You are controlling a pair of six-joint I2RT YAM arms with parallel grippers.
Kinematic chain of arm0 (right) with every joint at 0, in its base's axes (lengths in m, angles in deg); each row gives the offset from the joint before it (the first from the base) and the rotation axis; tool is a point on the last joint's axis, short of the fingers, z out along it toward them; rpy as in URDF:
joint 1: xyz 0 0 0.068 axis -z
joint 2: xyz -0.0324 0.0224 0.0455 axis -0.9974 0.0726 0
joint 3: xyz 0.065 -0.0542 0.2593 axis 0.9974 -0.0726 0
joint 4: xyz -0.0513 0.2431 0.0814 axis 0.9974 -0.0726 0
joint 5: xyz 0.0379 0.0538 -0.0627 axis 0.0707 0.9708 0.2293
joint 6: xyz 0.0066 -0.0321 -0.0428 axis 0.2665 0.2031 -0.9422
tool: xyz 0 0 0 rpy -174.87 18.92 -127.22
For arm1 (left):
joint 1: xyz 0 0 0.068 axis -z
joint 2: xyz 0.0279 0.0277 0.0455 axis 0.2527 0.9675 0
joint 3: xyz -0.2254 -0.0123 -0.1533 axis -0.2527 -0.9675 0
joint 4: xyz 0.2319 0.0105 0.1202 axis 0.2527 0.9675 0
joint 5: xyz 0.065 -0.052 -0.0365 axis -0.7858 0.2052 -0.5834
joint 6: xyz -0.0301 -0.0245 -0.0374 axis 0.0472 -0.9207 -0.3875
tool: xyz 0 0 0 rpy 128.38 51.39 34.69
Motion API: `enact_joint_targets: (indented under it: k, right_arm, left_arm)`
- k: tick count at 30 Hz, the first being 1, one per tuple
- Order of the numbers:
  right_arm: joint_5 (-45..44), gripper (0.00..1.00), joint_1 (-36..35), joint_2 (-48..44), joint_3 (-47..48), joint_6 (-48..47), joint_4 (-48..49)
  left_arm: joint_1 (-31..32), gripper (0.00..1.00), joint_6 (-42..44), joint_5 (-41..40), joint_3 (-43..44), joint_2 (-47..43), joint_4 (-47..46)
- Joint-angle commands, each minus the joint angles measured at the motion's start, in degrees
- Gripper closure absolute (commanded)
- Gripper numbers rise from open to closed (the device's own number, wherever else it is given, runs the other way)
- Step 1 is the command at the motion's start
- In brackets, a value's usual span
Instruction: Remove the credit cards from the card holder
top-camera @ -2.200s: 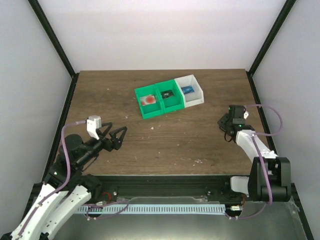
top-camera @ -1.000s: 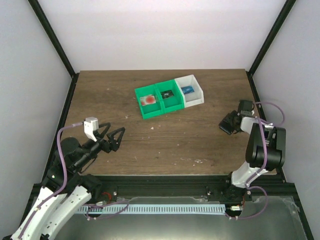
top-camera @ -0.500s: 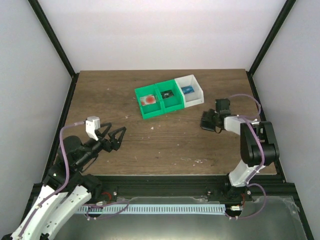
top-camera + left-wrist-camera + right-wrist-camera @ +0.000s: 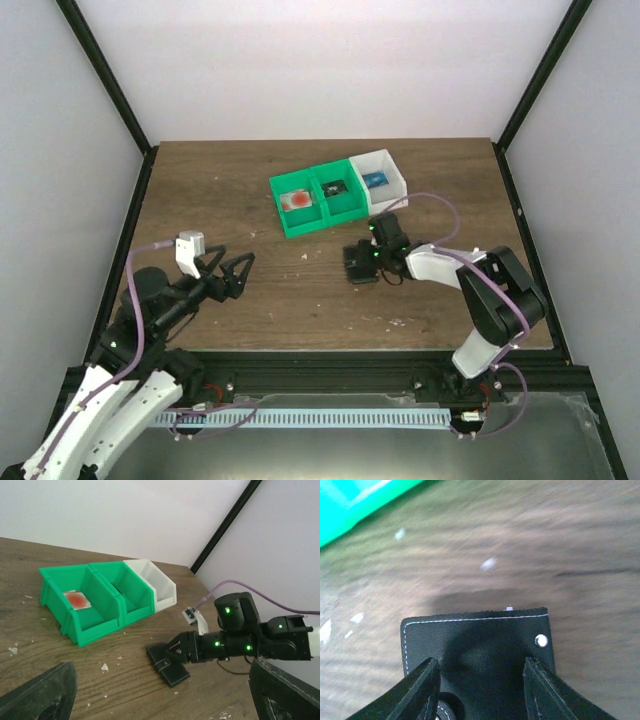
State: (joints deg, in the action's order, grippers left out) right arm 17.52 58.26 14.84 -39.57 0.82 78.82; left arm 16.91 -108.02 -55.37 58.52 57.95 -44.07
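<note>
Across the desk (image 4: 200, 190) the big change is the right arm (image 4: 440, 266). Two seconds back it sat out by the right edge; now it has swung in to centre, and the black card holder (image 4: 168, 666) has come along with it. Left arm (image 4: 150, 300) has barely budged, and the left pincer (image 4: 238, 272) is spread wide and empty, aimed at the middle. On the right pincer (image 4: 480, 665) the fingers are part-spread over the holder's near end, and I can't tell from the wrist view whether it clamps the holder or only presses down on it. My read is that this is a repositioning move, putting the holder where both arms can reach so one can pin while the other pulls. Extraction itself hasn't started: the holder is shut, white stitching and a metal stud (image 4: 540, 640) facing up, no card edge showing. Behind it is a row of two green bins (image 4: 305, 226) and a white bin (image 4: 393, 198); the holder is near their front wall but apart. The leftmost green one holds a pale card-like item (image 4: 298, 200) with a red blot, and I can't say if it's one of the credit cards. For room, there's bare wood between the two pincers and toward the near edge, and the right-hand edge is now well apart. A pull toward the robot looks unobstructed; a rearward pull would run into the bins. Small white flecks (image 4: 398, 322) on the wood are no obstacle.
</note>
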Motion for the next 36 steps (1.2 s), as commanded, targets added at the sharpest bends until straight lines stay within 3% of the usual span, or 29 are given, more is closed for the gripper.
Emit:
enact_joint_targets:
  k: [1,6,16,27,31,36]
  right_arm:
    - [5.28,0.53,-8.55,1.28,0.72,3.29,-8.22]
    - [5.27,0.53,-13.25,0.13,1.98,2.96,-9.29]
    - [-0.85,0.51,-13.26,-7.23,-0.52,-1.85,-12.4]
    - [4.59,0.48,-12.32,-4.21,-3.24,-3.89,-8.6]
    - [6.16,0.54,-12.17,-3.03,-3.26,-4.15,-7.28]
    - [9.24,0.73,-12.16,-5.08,-4.17,-4.12,-4.69]
  left_arm:
    - [0.18,0.04,0.31,-0.77,-0.56,0.59,-1.44]
    - [0.18,0.05,-0.43,-0.64,-0.86,1.73,-1.75]
    - [0.11,0.07,-1.26,1.41,-0.43,4.58,-0.98]
    - [0.12,0.07,-2.2,0.33,-0.97,4.26,-1.0]
    - [0.18,0.1,-2.45,0.37,-0.75,5.95,-0.56]
    - [0.18,0.19,-2.47,1.72,0.17,10.57,0.07]
